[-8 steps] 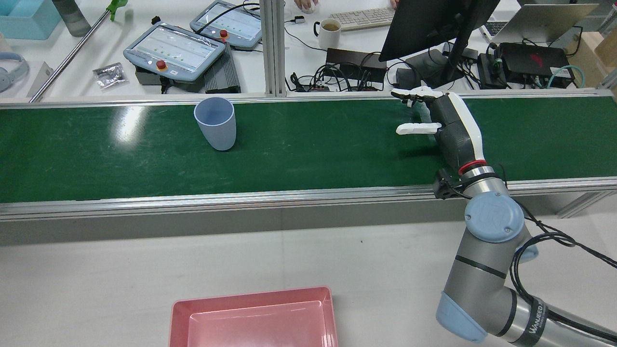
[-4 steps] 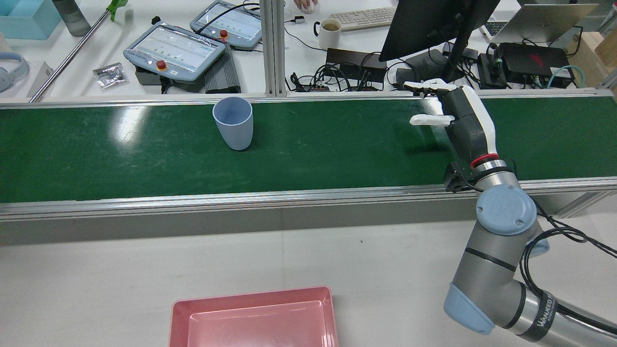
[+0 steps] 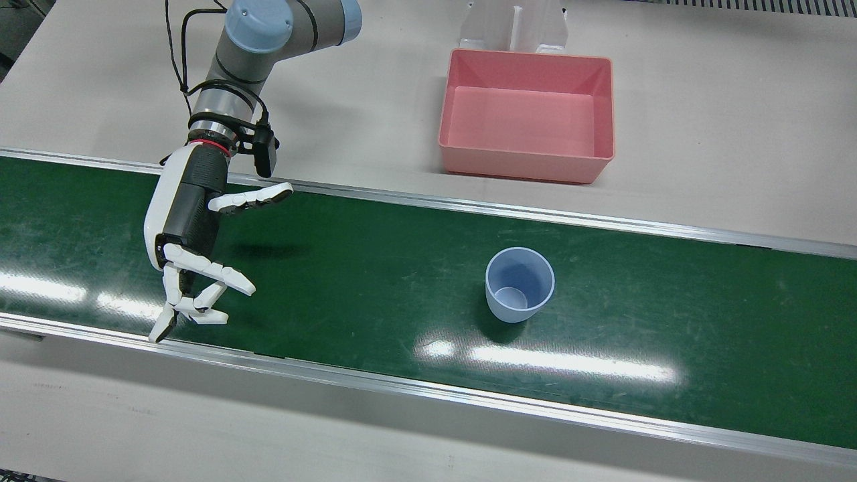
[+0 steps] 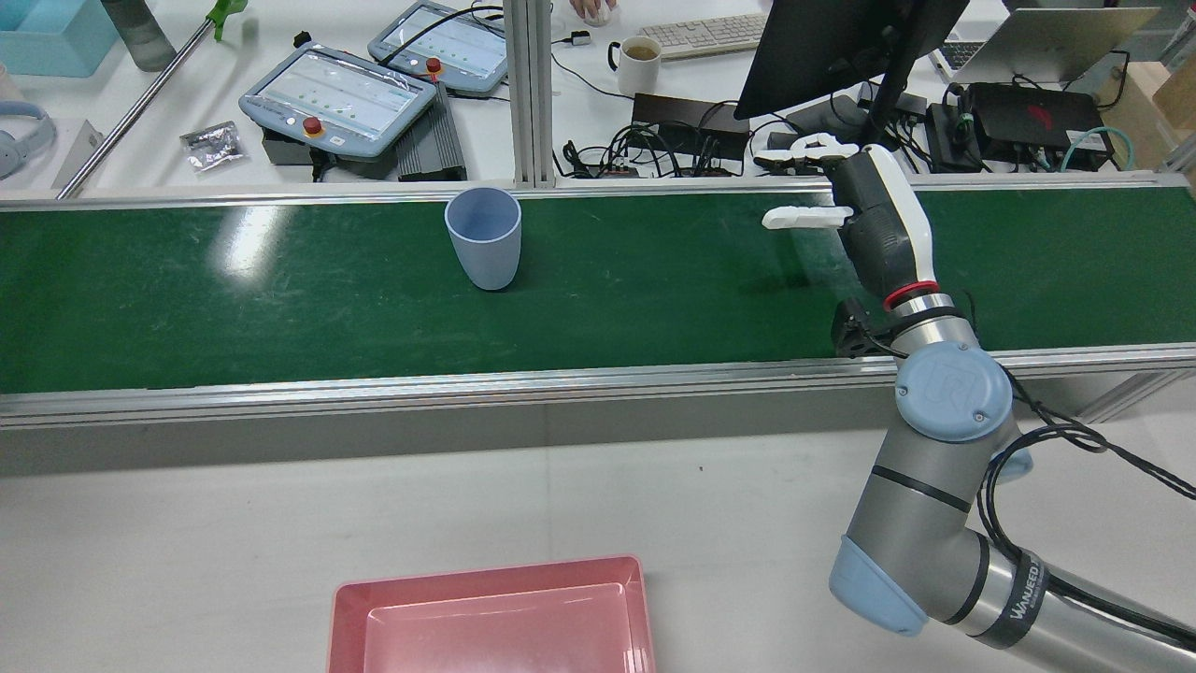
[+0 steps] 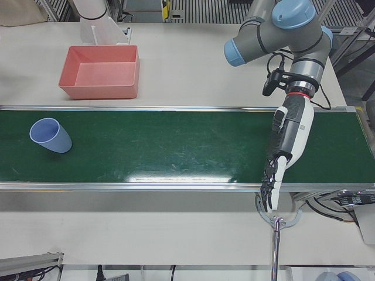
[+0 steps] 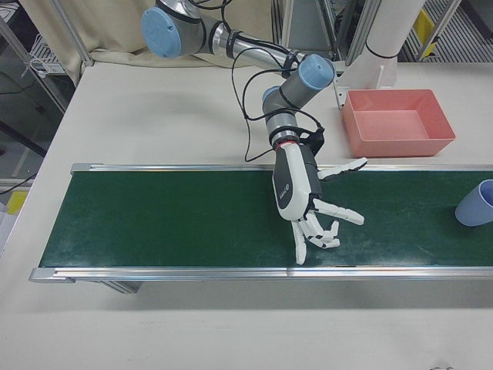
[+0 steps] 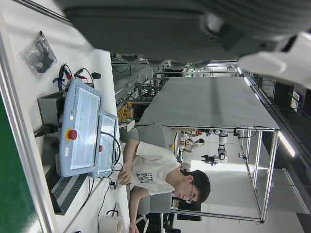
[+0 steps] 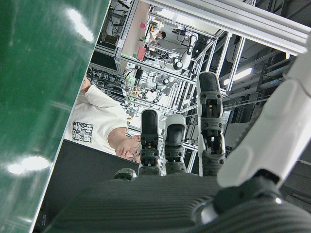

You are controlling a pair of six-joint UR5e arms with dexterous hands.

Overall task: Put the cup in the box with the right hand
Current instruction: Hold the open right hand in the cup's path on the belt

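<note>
The cup (image 3: 519,284) is a pale blue, handleless tumbler, tapering toward its base, standing upright and empty on the green belt (image 3: 375,281), right of centre in the front view. The pink box (image 3: 526,115) sits on the grey table (image 3: 723,134) at upper centre, apart from the belt. At the left of that view the right hand (image 3: 194,248) hangs over the belt, fingers spread and holding nothing, well apart from the cup.

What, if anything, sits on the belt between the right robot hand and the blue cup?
Nothing visible. The right robot hand hangs open over the green belt, and only bare belt lies between it and the upright blue cup.
</note>
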